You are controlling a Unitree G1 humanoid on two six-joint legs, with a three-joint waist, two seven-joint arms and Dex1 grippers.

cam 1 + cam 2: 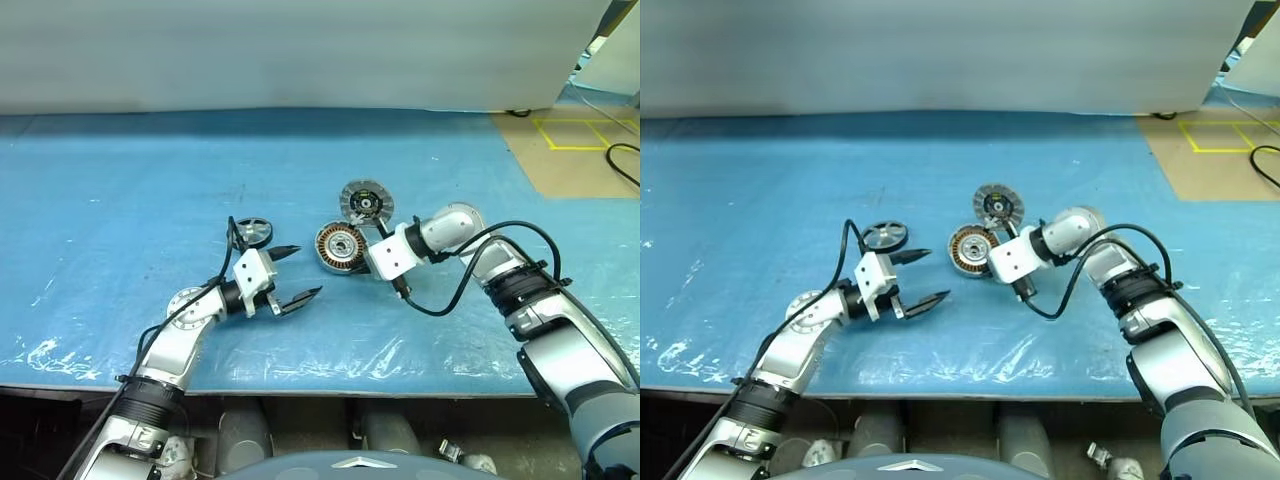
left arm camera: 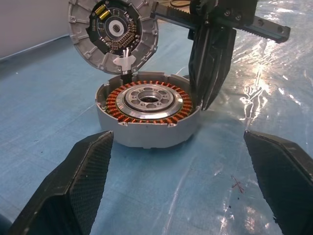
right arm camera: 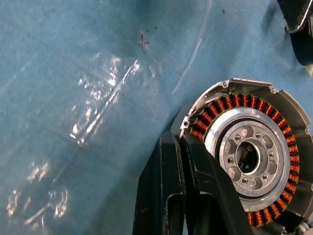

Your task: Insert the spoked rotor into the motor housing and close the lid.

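Note:
The motor housing (image 1: 340,247), a silvery puck with copper windings, lies flat at mid-table. Leaning on its far rim, the lid (image 1: 366,203) stands tilted on edge, its black centre with the yellow mark facing the housing (image 2: 146,105). To the left, the spoked rotor (image 1: 252,232) lies flat on the blue sheet. My right gripper (image 1: 364,262) is shut with nothing held, its fingertips (image 3: 171,147) against the housing's right rim. My left gripper (image 1: 306,270) stands open, level, just front-left of the housing, with the rotor behind it.
A wrinkled blue plastic sheet (image 1: 150,180) covers the table, its front edge close to me. At the back right lies a brown floor patch with yellow tape (image 1: 575,135) and a black cable (image 1: 625,165). A pale wall runs behind the table.

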